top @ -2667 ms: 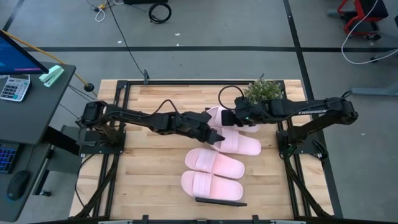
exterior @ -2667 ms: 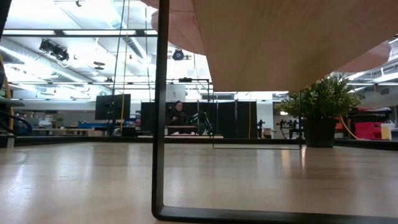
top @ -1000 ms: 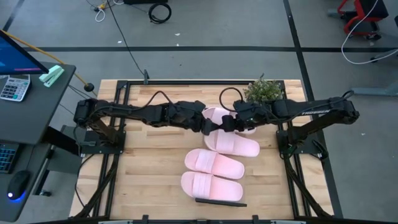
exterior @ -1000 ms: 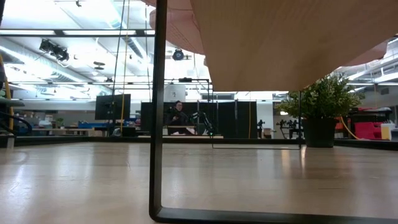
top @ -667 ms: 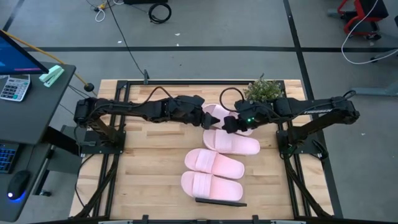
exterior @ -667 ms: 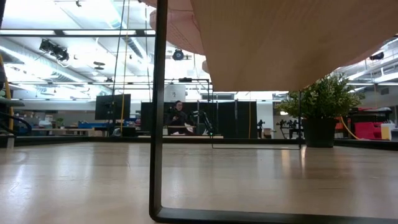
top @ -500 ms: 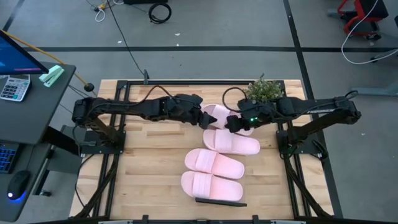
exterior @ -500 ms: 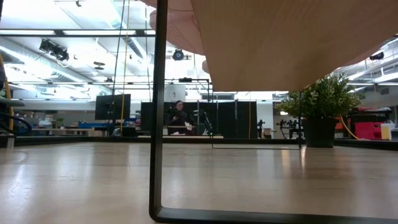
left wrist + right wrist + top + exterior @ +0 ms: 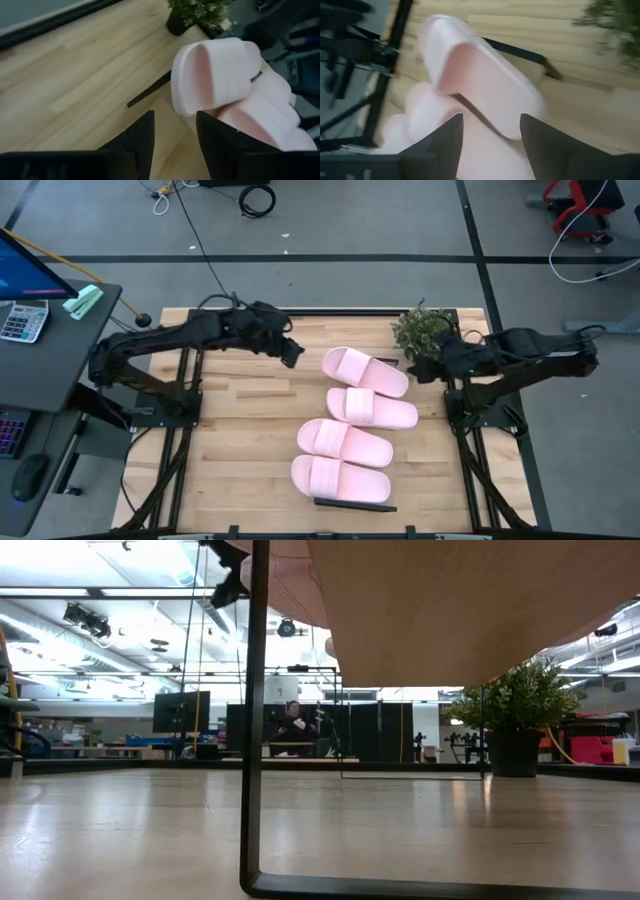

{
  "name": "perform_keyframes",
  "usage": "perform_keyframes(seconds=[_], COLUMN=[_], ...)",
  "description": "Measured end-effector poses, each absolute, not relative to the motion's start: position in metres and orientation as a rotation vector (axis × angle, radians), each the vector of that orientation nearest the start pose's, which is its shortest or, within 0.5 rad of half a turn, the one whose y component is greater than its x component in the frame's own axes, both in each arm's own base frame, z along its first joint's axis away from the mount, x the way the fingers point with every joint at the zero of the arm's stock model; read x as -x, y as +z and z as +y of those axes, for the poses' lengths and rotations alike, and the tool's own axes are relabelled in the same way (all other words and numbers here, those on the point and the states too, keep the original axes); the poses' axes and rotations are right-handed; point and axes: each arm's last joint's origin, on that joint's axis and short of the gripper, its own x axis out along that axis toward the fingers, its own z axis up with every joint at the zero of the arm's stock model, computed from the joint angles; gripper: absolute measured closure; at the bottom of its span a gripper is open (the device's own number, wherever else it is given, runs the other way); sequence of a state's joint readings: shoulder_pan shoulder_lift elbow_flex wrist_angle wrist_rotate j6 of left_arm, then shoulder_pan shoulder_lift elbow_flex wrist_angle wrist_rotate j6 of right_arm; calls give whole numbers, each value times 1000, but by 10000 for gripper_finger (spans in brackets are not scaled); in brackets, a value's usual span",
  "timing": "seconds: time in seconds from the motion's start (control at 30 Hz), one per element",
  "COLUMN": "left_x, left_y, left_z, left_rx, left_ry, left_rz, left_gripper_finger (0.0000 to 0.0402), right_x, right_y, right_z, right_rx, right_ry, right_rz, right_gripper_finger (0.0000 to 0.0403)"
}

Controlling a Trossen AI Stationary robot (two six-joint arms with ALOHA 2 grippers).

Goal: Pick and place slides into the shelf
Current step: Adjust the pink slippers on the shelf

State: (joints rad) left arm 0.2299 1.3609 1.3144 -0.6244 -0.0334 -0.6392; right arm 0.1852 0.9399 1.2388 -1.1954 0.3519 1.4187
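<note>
Several pale pink slides lie side by side in a row on the shelf [image 9: 356, 503], from the farthest slide [image 9: 365, 370] to the nearest [image 9: 340, 478]. Only the shelf's black frame shows past them; the low view shows its wood underside [image 9: 460, 610] and a black leg [image 9: 250, 720]. My left gripper [image 9: 292, 352] hangs open to the left of the farthest slide [image 9: 215, 72], with nothing between its fingers [image 9: 173, 135]. My right gripper [image 9: 418, 370] hangs open to the right of that slide [image 9: 480, 75], also holding nothing [image 9: 492, 140].
A potted plant [image 9: 425, 330] stands at the table's far right, close to my right gripper. Bare tabletop [image 9: 240, 440] lies to the left of the shelf. A desk with a calculator [image 9: 22, 320] stands off the table's left side.
Both grippers have drawn away from the farthest slide and risen. The left one went toward the table's left and far edges, the right one toward the right edge. The slide stays lying at the shelf's far end.
</note>
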Motion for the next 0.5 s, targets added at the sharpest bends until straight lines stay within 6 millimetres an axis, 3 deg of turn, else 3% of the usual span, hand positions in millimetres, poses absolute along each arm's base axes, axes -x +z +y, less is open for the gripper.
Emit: perform_keyframes(seconds=[0.13,0.23,0.37,0.5], left_x=[-266,-257,-242,-228], left_y=[361,357,325,298], left_z=[66,69,71,71], left_rx=[624,624,703,809], left_ry=[428,423,463,422], left_rz=[557,561,592,444], left_gripper_finger=[272,291,317,343], right_x=[-121,-110,-101,-97], right_y=[368,364,361,360], right_z=[20,21,22,23], right_rx=[-1055,-1034,-1022,-1027], right_ry=[-768,-819,-883,-912], right_rz=[645,702,750,740], right_gripper_finger=[204,208,213,216])
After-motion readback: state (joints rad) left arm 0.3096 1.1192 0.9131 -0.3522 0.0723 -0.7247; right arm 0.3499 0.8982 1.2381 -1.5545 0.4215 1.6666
